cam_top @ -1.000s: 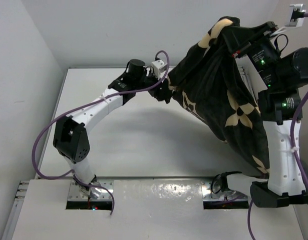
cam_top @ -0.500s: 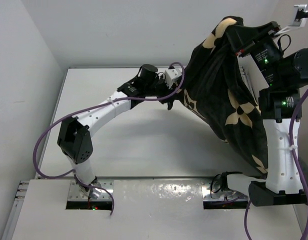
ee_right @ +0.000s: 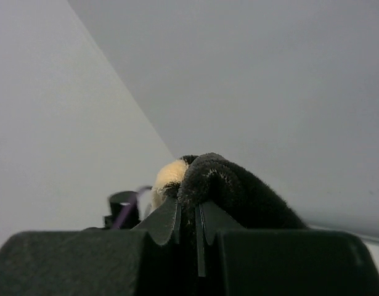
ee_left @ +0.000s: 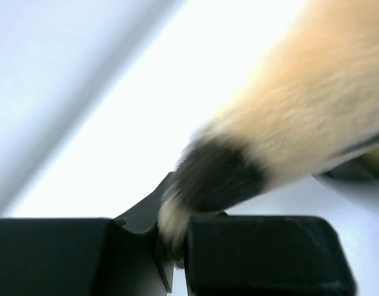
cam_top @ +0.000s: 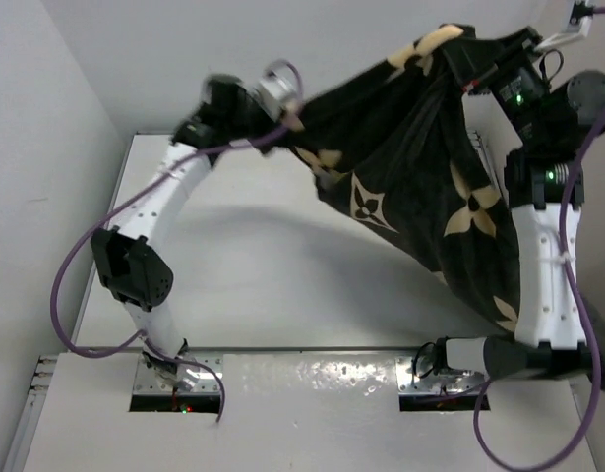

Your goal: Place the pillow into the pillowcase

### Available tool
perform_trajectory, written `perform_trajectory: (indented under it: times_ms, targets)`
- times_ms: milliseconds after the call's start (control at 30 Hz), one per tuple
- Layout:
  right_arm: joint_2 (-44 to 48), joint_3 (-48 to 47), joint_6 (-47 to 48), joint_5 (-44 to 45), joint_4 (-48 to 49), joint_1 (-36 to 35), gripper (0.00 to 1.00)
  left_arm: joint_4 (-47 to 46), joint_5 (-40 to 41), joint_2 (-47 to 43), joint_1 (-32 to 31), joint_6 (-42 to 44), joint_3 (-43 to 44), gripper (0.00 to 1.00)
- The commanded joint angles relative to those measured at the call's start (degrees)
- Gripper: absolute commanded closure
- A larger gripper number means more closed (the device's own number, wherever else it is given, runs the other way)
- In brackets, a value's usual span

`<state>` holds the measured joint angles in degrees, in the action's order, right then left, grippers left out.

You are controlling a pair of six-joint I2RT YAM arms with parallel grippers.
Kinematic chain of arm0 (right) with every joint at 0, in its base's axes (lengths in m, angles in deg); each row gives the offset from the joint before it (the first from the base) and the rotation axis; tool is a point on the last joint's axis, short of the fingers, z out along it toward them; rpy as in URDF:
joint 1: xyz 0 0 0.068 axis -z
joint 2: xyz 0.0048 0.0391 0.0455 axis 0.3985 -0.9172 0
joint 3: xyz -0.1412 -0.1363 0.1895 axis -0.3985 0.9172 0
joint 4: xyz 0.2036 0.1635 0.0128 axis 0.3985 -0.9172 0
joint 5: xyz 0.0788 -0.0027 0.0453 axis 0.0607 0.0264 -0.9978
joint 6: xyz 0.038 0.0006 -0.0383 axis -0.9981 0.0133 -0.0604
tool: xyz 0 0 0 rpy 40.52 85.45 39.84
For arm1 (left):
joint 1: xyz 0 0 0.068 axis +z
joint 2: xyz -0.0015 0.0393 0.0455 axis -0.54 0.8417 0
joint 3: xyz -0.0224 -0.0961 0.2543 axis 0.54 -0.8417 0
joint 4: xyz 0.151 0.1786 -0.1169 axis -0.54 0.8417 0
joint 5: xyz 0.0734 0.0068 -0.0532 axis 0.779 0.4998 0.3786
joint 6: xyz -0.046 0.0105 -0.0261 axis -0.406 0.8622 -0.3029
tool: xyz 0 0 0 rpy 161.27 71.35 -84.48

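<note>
The black velvety pillowcase (cam_top: 420, 187) with tan flowers hangs in the air, stretched between both arms above the back right of the table. My left gripper (cam_top: 294, 106), raised at the back left, is shut on the case's left edge; in the left wrist view a furry tan and black fold of the pillowcase (ee_left: 238, 166) is pinched at my left gripper (ee_left: 177, 237). High at the top right, my right gripper (cam_top: 469, 61) is shut on the upper edge, and in its wrist view the pillowcase (ee_right: 232, 185) bulges over my right gripper (ee_right: 188, 228). The pillow is out of view.
The white table (cam_top: 243, 285) lies under the hanging cloth, with white walls close at the left and back. A purple cable (cam_top: 86, 265) loops off the left arm. The two arm bases sit at the near edge.
My left gripper closed on the pillowcase's left edge and lifted it up and to the left, spreading the cloth wide. The right arm stayed high, shifting slightly.
</note>
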<state>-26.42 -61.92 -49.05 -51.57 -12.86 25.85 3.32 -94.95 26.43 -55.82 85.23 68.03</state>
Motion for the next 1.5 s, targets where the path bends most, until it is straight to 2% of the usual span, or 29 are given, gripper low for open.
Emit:
perform_trajectory:
  times_ms: [0, 33, 67, 133, 167, 200, 233, 267, 367, 400, 433, 533, 600, 633, 733, 800, 867, 933, 967, 1033, 1067, 1100, 1133, 1167, 1200, 1267, 1333, 1367, 1467]
  targets:
    - [-7.58, -8.13, -6.92, -0.13, 10.32, 1.93, 1.0, -2.1, 8.58, -1.94, 14.21, -1.77, 18.47, 1.0]
    - [-9.69, -10.61, -9.11, -0.39, 11.91, 2.28, 1.0, -1.4, 9.02, -0.52, 16.69, -3.1, 23.91, 1.0]
    - [-13.71, -12.89, -13.14, -0.57, 13.76, 2.29, 1.0, -1.39, 8.94, 0.71, 18.98, -5.72, 34.5, 1.0]
    - [-20.04, -24.56, -15.19, -0.14, 15.53, 1.5, 1.0, -6.1, 9.81, 2.39, 26.01, -8.46, 43.26, 1.0]
    - [-22.0, -33.13, -15.28, 0.74, 14.58, 1.23, 1.0, -9.53, 10.69, -0.39, 29.69, -10.3, 42.87, 1.0]
    - [-23.41, -36.26, -15.55, 1.27, 14.74, 1.23, 1.0, -13.22, 11.56, -2.68, 31.55, -10.84, 41.13, 1.0]
    - [-24.12, -37.77, -16.77, 1.62, 15.87, 1.49, 1.0, -22.31, 12.36, -5.4, 32.88, -10.84, 35.37, 1.0]
    - [-23.43, -37.62, -17.65, 1.62, 17.54, 2.1, 1.0, -25.7, 12.71, -9.17, 34.81, -9.71, 33.48, 1.0]
    - [-18.17, -25.61, -16.97, 1.97, 22.12, 4.92, 1.0, -25.92, 10.79, -9.91, 36.05, -6.2, 37.49, 1.0]
    - [-14.32, -18.0, -15.65, 1.89, 22.04, 5.18, 1.0, -24.96, 9.56, -10.0, 35.88, -5.84, 38.11, 1.0]
    - [-12.8, -14.45, -14.16, 1.89, 21.6, 5.19, 1.0, -23.47, 6.85, -10.35, 35.79, -5.49, 37.08, 1.0]
    - [-9.98, -5.11, -15.45, -0.39, 22.3, 4.4, 1.0, -22.75, 6.3, -12.11, 34.65, -4.34, 32.34, 1.0]
    - [-10.15, -4.39, -17.47, -3.9, 23.43, 4.57, 1.0, -22.58, 8.31, -11.5, 35.09, -4.78, 33.54, 1.0]
    - [-10.41, -4.83, -18.7, -5.13, 23.97, 4.83, 1.0, -22.23, 8.84, -11.06, 35.7, -4.87, 37.03, 1.0]
    - [-9.72, -6.24, -18.37, -8.13, 23.01, 5.97, 1.0, -20.65, 7.8, -10.35, 37.2, -3.38, 39.88, 1.0]
    - [-8.49, -2.84, -17.14, -8.83, 19.6, 6.41, 1.0, -18.89, 5.78, -11.84, 36.94, -2.06, 36.99, 1.0]
    - [-7.77, 1.3, -16.25, -9.44, 15.64, 6.42, 1.0, -16.08, 4.8, -13.51, 35.8, 0.39, 26.92, 1.0]
    - [-9.08, 1.59, -18.43, -9.98, 15.71, 6.42, 1.0, -15.54, 6.64, -13.0, 35.35, 1.81, 26.08, 1.0]
    - [-10.05, -1.46, -19.75, -10.06, 16.84, 6.5, 1.0, -15.63, 7.96, -10.9, 35.18, 2.16, 27.47, 1.0]
    - [-12.95, -8.83, -21.69, -9.72, 18.43, 6.86, 1.0, -15.37, 12.79, -5.64, 36.31, 0.86, 39.13, 1.0]
    - [-16.18, -19.4, -21.61, -9.63, 17.39, 6.94, 1.0, -15.89, 13.5, -4.56, 36.93, -0.11, 43.44, 1.0]
    - [-17.87, -24.55, -22.14, -9.45, 15.73, 7.38, 1.0, -18.68, 14.55, -4.47, 37.28, -0.3, 46.7, 1.0]
    - [-19.54, -31.39, -23.01, -9.54, 16.23, 7.73, 1.0, -20.79, 14.82, -7.42, 37.63, 0.14, 45.17, 1.0]
    - [-19.21, -31.9, -24.59, -9.89, 21.98, 8.69, 1.0, -23.77, 14.91, -10.59, 37.55, 0.75, 37.49, 1.0]
    - [-18.07, -30.68, -27.91, -10.24, 26.13, 8.96, 1.0, -28.33, 14.3, -13.14, 37.29, 1.63, 34.02, 1.0]
    - [-11.95, -20.17, -28.38, -10.51, 30.37, 9.49, 1.0, -26.2, 12.12, -16.5, 36.85, 4.18, 32.67, 1.0]
    - [-7.8, -7.99, -21.82, -8.94, 24.19, 8.71, 1.0, -18.2, 8.07, -15.98, 36.06, 5.58, 33.73, 1.0]
    - [-5.86, -4.69, -18.22, -7.88, 21.71, 7.66, 1.0, -15.92, 6.84, -16.07, 35.79, 6.11, 30.16, 1.0]
    - [-7.59, 1.14, -20.02, -9.62, 21.24, 7.39, 1.0, -13.36, 9.71, -15.54, 34.21, 6.82, 23.9, 1.0]
